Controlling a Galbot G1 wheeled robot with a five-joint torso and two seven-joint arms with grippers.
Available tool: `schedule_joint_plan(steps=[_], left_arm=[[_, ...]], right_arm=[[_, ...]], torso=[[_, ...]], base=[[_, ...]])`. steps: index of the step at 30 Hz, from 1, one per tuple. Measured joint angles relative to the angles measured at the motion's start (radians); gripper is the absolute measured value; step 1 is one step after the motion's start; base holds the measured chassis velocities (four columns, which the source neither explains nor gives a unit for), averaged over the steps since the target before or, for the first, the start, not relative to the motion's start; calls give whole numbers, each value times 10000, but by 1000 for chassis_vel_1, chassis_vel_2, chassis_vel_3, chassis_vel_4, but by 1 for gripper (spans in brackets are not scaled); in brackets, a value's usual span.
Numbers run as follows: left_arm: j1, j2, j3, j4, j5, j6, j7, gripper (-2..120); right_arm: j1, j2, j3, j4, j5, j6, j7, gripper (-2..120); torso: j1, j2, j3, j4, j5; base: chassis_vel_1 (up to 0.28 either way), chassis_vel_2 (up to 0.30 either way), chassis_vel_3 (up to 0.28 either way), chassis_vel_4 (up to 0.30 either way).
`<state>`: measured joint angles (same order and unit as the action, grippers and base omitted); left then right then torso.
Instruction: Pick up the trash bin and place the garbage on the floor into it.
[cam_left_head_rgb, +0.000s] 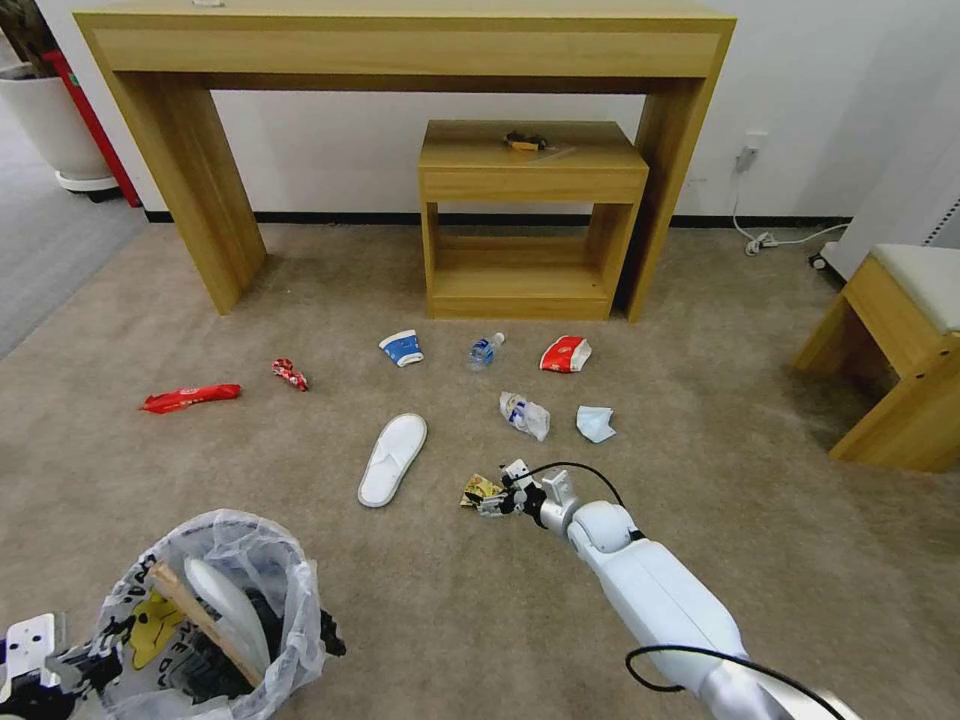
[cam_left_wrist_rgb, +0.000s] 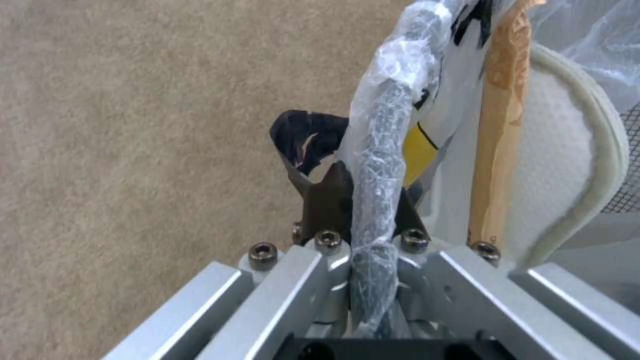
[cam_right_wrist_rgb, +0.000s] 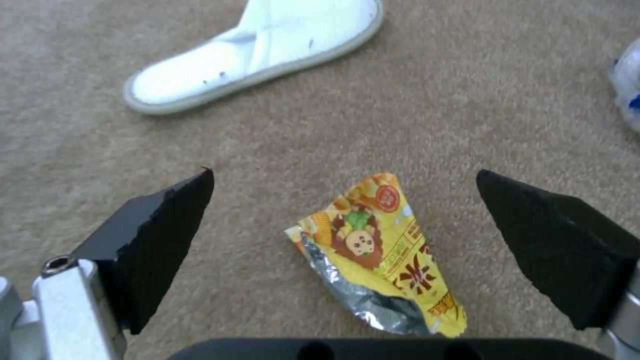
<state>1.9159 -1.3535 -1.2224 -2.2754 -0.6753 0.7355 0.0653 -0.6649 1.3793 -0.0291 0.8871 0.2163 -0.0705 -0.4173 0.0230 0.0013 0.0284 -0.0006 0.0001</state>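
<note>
Bin: small round dark trash bin lined with crinkled clear plastic bag (cam_left_head_rgb: 215, 620), lifted near the robot's left side, rim pinched by left gripper (cam_left_wrist_rgb: 363, 200).
Already inside: one white slipper (cam_left_wrist_rgb: 567, 165) and a wooden stick (cam_left_wrist_rgb: 497, 145).
Left on beige short-pile carpet (cam_left_head_rgb: 420, 600): second white slipper (cam_left_head_rgb: 392, 458), long red wrapper (cam_left_head_rgb: 190, 397), small red wrapper (cam_left_head_rgb: 290, 374), blue-white paper cup (cam_left_head_rgb: 402, 347), small clear bottle (cam_left_head_rgb: 485, 350), red-white carton (cam_left_head_rgb: 565, 354), crumpled white wrapper (cam_left_head_rgb: 525, 415), pale blue mask (cam_left_head_rgb: 596, 424), yellow foil snack wrapper (cam_right_wrist_rgb: 377, 260).
Progress: judged early; most litter uncollected.
Left arm: low, close to body, fingers closed on bag-covered rim.
Right arm: extended forward and down; right gripper (cam_right_wrist_rgb: 347, 240) just above carpet, fingers spread wide, empty, straddling yellow wrapper without touching.
</note>
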Motion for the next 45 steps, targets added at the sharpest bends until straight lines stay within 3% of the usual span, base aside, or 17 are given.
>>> schedule_joint_plan(steps=[9,18,32,34,45], left_arm=[[-261,373,-42,191,-67,0,-47,0],[-333,614,-100,343,-256,0,-88,0],[-313,652,-63,169,-301,0,2,0],[-309,652,-65,141,-304,0,13,0],[-272,673,-105,49,-323,0,50,0]], right_arm=[[390,635,113,-1541,-585,-244,72,100],[482,965,496,-2096,-905,-190,75,99],[645,1313,1010,-2622,-1821,-126,238,51],[645,1376,1129,-2731,-1976,-120,267,39],[596,1368,1290,-2738,-2003,-54,487,0]], torso=[[0,0,0,-2,0],[0,1,0,-3,-1],[-2,0,-1,-3,0],[-1,0,0,-1,1],[-1,0,0,-2,1]], base=[[0,0,0,0],[0,0,0,0],[0,0,0,0],[0,0,0,0],[0,0,0,0]])
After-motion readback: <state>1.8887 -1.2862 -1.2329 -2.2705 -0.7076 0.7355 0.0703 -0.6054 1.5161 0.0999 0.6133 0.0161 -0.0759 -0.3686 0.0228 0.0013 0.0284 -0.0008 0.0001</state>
